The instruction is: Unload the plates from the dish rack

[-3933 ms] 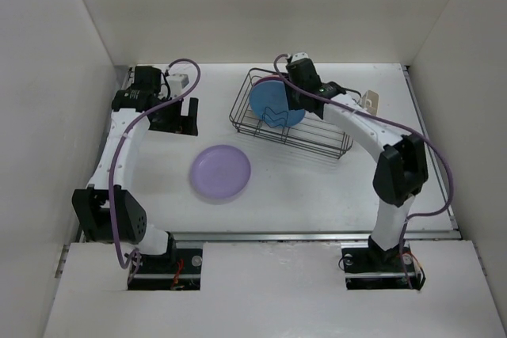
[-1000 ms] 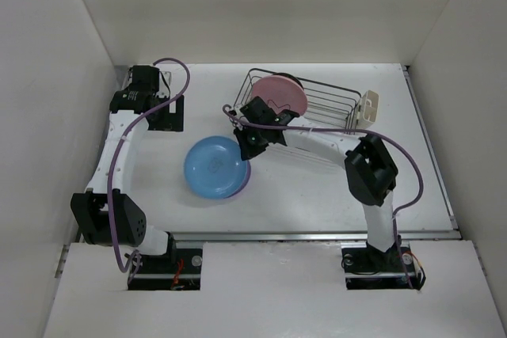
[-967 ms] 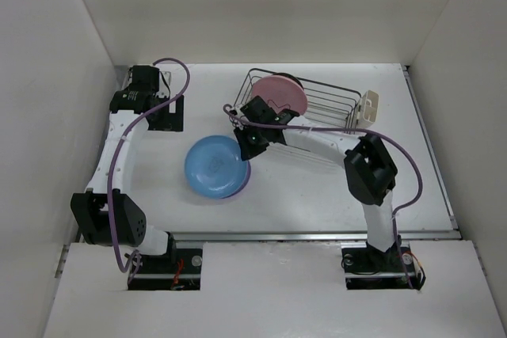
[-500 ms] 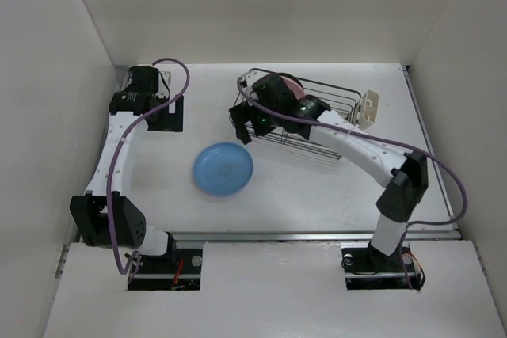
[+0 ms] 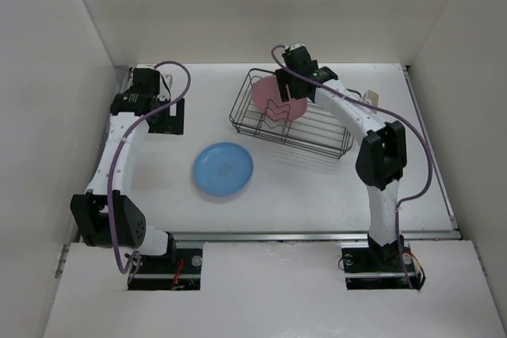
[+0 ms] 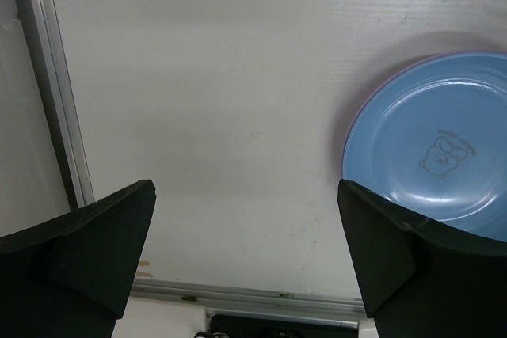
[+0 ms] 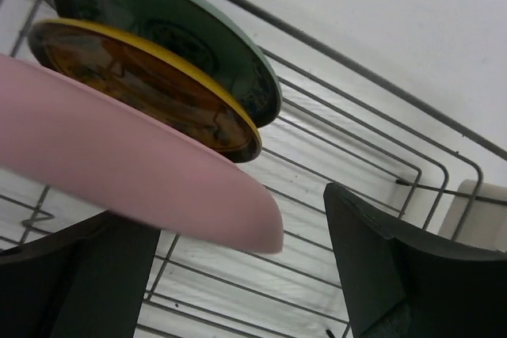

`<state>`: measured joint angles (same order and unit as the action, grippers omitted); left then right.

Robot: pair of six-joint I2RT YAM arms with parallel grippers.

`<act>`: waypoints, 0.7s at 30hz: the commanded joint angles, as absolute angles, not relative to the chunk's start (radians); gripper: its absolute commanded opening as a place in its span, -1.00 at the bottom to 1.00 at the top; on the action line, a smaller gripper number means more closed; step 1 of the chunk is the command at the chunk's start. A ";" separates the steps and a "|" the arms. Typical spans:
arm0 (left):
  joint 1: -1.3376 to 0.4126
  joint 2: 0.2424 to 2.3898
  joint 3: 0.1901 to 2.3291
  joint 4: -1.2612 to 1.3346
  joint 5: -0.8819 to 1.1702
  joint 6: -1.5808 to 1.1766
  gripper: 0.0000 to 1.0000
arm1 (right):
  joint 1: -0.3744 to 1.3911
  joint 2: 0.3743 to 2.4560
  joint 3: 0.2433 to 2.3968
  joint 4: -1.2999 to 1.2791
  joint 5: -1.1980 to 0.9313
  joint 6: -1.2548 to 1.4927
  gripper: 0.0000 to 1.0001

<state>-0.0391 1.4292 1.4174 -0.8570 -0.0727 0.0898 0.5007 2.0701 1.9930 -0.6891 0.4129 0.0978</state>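
Note:
The pink plate (image 5: 275,99) stands on edge in the dish rack (image 5: 317,142). My right gripper (image 5: 287,87) hovers over it, open. In the right wrist view the pink plate's rim (image 7: 135,168) lies between my spread fingers (image 7: 400,267), untouched on the right side. My right gripper (image 7: 238,275) holds nothing. Behind the pink plate stand the smaller dark green and yellow-rimmed plates (image 7: 170,77). The blue plate (image 5: 223,169) lies flat on the table on top of the lavender plate, whose thin rim (image 6: 379,82) shows beneath it. My left gripper (image 5: 166,119) is open and empty at the far left.
The rack's dark wires (image 7: 356,65) run under and behind the plates. A cream cup (image 5: 371,102) is clipped to the rack's right end and also shows in the right wrist view (image 7: 483,215). White walls enclose the table. A metal rail (image 6: 47,93) edges the table's left side.
My right gripper let go of the blue plate on the lavender one, then swung back up to the rack and now hovers over the pink plate. The left arm has shifted and turned a little.

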 commanded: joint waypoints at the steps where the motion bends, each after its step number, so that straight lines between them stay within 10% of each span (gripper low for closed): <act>1: -0.041 1.387 1.394 -0.862 -0.081 0.101 0.99 | 0.497 2.058 2.003 -0.637 0.405 0.051 0.70; 5: -0.041 1.387 1.385 -0.862 -0.081 0.101 0.99 | 0.485 2.048 2.003 -0.583 0.441 0.023 -0.54; 8: -0.041 1.387 1.385 -0.862 -0.081 0.101 0.99 | 0.485 2.004 1.942 -0.532 0.466 -0.027 -0.97; 21: -0.041 1.387 1.387 -0.862 -0.063 0.110 0.99 | 0.575 1.675 1.782 -0.345 0.699 -0.138 -1.00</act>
